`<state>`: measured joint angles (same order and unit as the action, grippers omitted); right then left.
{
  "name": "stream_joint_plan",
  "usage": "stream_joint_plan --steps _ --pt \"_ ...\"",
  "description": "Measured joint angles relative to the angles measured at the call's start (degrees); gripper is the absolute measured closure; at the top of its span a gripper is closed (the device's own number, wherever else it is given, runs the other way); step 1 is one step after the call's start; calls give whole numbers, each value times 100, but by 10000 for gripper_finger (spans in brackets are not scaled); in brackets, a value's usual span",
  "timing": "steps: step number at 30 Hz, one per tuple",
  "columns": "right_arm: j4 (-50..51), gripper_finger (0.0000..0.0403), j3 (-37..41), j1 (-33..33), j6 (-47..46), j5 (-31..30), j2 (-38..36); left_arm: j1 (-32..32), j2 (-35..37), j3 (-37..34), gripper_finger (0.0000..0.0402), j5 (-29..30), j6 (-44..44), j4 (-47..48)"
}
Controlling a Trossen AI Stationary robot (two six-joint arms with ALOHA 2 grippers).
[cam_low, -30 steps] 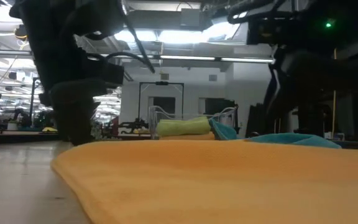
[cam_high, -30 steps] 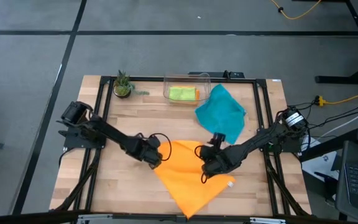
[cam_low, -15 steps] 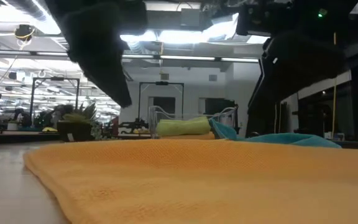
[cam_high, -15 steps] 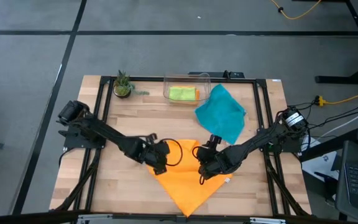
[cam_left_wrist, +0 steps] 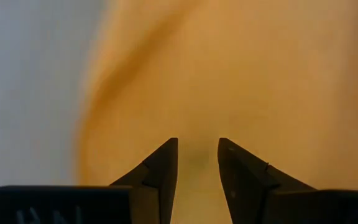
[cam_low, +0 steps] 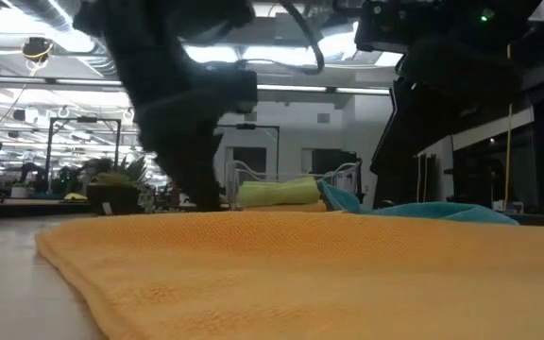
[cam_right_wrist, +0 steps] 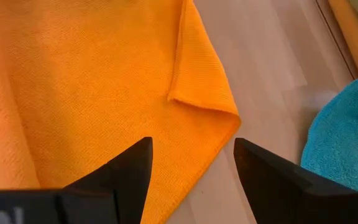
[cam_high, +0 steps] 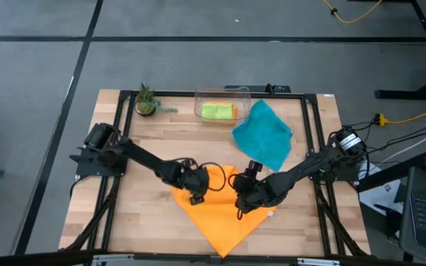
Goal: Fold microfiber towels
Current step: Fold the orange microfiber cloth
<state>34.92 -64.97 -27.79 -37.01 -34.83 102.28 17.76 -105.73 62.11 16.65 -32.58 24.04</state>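
Orange towel [cam_high: 224, 210] lies spread flat at the near-centre of the wooden table [cam_high: 135, 222], a diamond shape w/ one corner pointing to 6 o'clock near the front edge; it fills the whole foreground of the low view [cam_low: 300, 274]. Both arms meet over its far half. Left gripper [cam_high: 196, 193] sits on the towel's 10 o'clock edge, arm running back toward 9 o'clock; left wrist view shows its two dark fingers [cam_left_wrist: 160, 171] a narrow gap apart, tips right down at the orange cloth [cam_left_wrist: 241, 74], nothing seen between them. Right gripper [cam_high: 240, 198] is over the towel's 2 o'clock side, arm reaching in from 3 o'clock; its fingers [cam_right_wrist: 129, 171] stand wide apart above the cloth, empty, w/ a folded-over corner of the orange towel [cam_right_wrist: 207, 93] just ahead and bare wood beside it. Farther back at approx 1 o'clock lies the teal towel [cam_high: 263, 134], crumpled, apart from the orange one; its edge also shows in the right wrist view [cam_right_wrist: 347, 134]. Just behind it, at 12 o'clock, a clear bin [cam_high: 222, 94] holds the lime green towel [cam_high: 216, 111] w/ a bit of orange beside it; teal cloth touches the bin's corner. Small potted plant [cam_high: 146, 101] stands at the far 11 o'clock corner.
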Motion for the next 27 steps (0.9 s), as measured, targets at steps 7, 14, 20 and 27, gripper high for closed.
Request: stream_joint_plan --steps 7,14,20,27 --pt "-105 173 0 0 2 9 0 219 -154 40 293 -298 -515 628" --pt "-166 173 0 0 2 46 0 -99 -228 22 293 929 -1111 1198" --pt "-190 173 0 0 2 50 0 -668 -232 15 293 914 -1361 1223" --pt "-192 173 0 0 2 50 0 -696 -221 24 293 480 -1588 1715"
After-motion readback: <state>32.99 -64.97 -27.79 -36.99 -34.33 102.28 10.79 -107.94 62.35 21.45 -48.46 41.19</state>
